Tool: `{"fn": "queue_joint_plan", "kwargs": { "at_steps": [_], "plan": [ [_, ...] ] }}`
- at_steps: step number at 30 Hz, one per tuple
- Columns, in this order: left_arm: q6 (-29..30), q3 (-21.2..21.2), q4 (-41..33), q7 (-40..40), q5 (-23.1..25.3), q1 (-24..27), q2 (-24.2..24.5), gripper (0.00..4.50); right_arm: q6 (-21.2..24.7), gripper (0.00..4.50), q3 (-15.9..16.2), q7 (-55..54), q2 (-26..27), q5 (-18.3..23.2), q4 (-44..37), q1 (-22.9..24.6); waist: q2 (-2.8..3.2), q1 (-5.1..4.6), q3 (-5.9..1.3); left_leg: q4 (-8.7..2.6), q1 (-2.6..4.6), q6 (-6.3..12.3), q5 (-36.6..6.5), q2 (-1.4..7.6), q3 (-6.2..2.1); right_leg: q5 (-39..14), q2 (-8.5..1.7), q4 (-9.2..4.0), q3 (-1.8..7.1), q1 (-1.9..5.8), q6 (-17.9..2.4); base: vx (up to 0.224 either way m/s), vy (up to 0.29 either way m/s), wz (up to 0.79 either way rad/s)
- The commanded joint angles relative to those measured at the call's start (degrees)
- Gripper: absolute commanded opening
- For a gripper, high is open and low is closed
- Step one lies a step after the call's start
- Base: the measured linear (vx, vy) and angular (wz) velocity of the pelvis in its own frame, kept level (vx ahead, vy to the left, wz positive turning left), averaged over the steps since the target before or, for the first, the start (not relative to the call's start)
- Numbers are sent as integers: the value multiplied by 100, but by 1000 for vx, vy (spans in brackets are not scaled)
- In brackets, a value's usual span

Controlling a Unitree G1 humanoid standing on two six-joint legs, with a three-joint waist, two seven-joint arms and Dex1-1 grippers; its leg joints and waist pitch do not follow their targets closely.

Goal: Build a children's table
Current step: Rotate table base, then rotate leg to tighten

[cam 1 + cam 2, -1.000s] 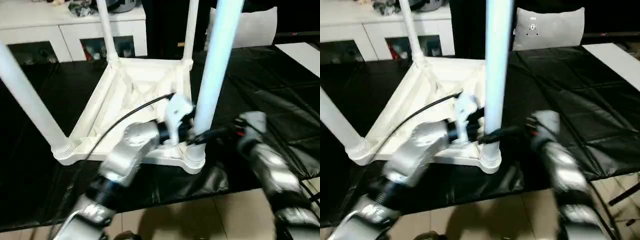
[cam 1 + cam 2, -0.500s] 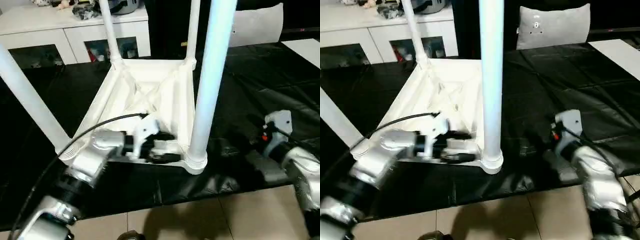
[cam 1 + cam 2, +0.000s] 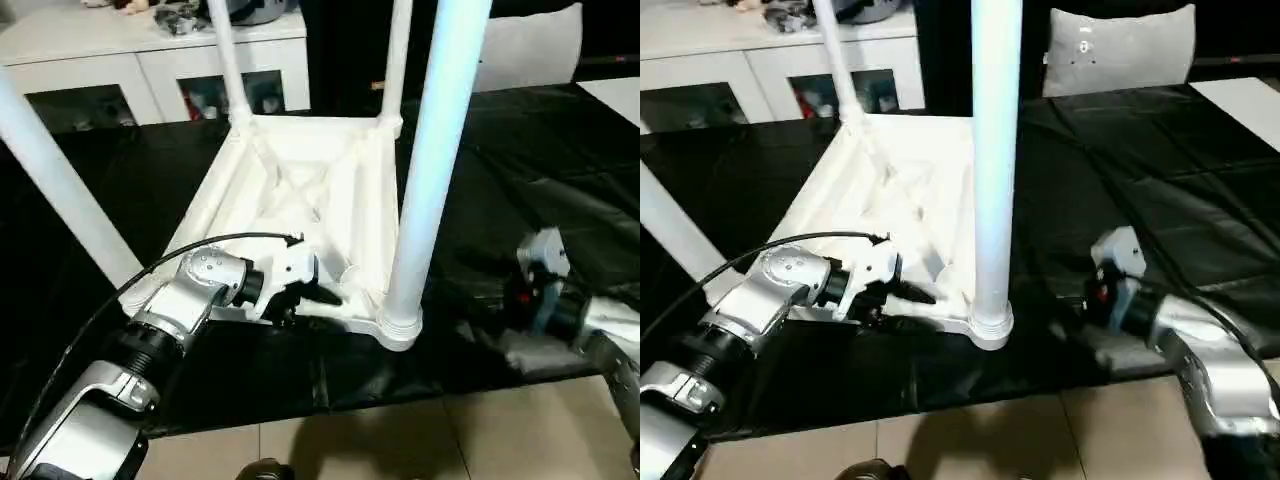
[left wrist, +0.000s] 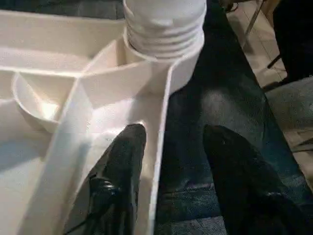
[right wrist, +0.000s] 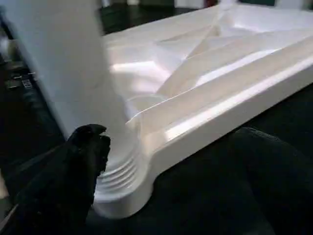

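Four legs stand up from the upturned children's table (image 3: pixel 300 190), tops cut off. It sits on black sheeting (image 3: pixel 560 170); tiled floor (image 3: pixel 400 440) in front, white cabinet (image 3: pixel 100 60) behind. Left gripper (image 4: pixel 168 147) open, fingers straddling the top's near rim. Right gripper (image 5: pixel 161 161) open, just beside the near corner socket.

Legs run off the top and left, arms off the bottom

All four legs of the upturned children's table (image 3: pixel 300 190) are cut by the upper or left edge, so their far ends go unseen; the near leg (image 3: pixel 432 160) also hides part of the rim behind it. The right gripper (image 5: pixel 161 161) is a dark blur at the wrist camera's lower edge. Items on the white cabinet (image 3: pixel 150 40) are too small to identify. Both forearms are cropped below.
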Motion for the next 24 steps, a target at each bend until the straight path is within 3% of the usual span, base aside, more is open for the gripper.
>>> {"fn": "queue_joint_plan", "kwargs": {
  "at_steps": [1, 2, 3, 4, 9, 10, 12, 13, 14, 19, 24],
  "plan": [
    [-205, 17, 188, 163, 156, -122, -33, 185, 143, 450, 106, 155, -84, 111, -225, 29, -158, 29, -393, -333, 106, 532, -854, 325, -118, -753, -457, -541, 259, 243, -1198, 0, 0, 0],
    [-278, 26, 313, 280, 223, -173, -71, 185, 185, 450, 153, 227, -120, 131, -277, 55, -224, 23, -390, -340, 100, 535, -860, 329, -115, -762, -457, -542, 260, 254, -1186, 0, 0, 0],
    [-350, 25, 416, 359, 277, -220, -93, 170, 226, 450, 200, 280, -152, 136, -303, 68, -237, 35, -388, -336, 99, 542, -831, 319, -116, -812, -452, -546, 256, 252, -1151, 0, 0, 0],
    [-418, 28, 499, 402, 318, -255, -109, 154, 258, 450, 228, 317, -174, 134, -327, 82, -209, 48, -392, -332, 96, 539, -810, 325, -123, -849, -476, -546, 262, 248, -1135, 0, 0, 0],
    [-568, 20, 758, 468, 430, -352, -134, 122, 277, 450, 268, 383, -153, 126, -275, 16, -222, 54, -388, -342, 92, 534, -802, 331, -127, -745, -471, -534, 255, 236, -1163, 0, 0, 0],
    [-656, 52, 892, 396, 428, -400, -195, 112, 271, 450, 299, 376, -136, 82, -256, -35, -164, 45, -389, -339, 97, 515, -848, 327, -124, -748, -469, -554, 257, 232, -1170, 0, 0, 0],
    [-642, 56, 903, 331, 403, -403, -213, 108, 273, 450, 308, 373, -137, 74, -258, -37, -185, 54, -393, -341, 97, 502, -848, 329, -130, -706, -472, -539, 256, 242, -1193, 0, 0, 0],
    [-661, 30, 945, 245, 421, -408, -222, 89, 290, 450, 318, 373, -149, 67, -296, -9, -133, 59, -395, -341, 104, 473, -895, 336, -134, -716, -483, -545, 259, 238, -1224, 0, 0, 0],
    [-687, 20, 979, 226, 439, -415, -227, 78, 299, 450, 321, 375, -155, 65, -310, 1, -161, 54, -393, -348, 97, 467, -911, 335, -136, -692, -476, -543, 258, 246, -1233, 0, 0, 0],
    [-829, 21, 1212, 154, 494, -461, -221, 49, 317, 450, 331, 425, -154, 58, -340, 6, -127, 56, -403, -343, 103, 470, -917, 337, -140, -535, -479, -526, 256, 251, -1288, 0, 0, 0],
    [-645, 90, 1280, -53, 419, -469, -171, 10, 223, 450, 456, 484, -133, -45, -160, -200, -142, 41, -401, -349, 92, 465, -909, 334, -141, -623, -483, -530, 248, 260, -1295, 0, 0, 0]
  ]
}}
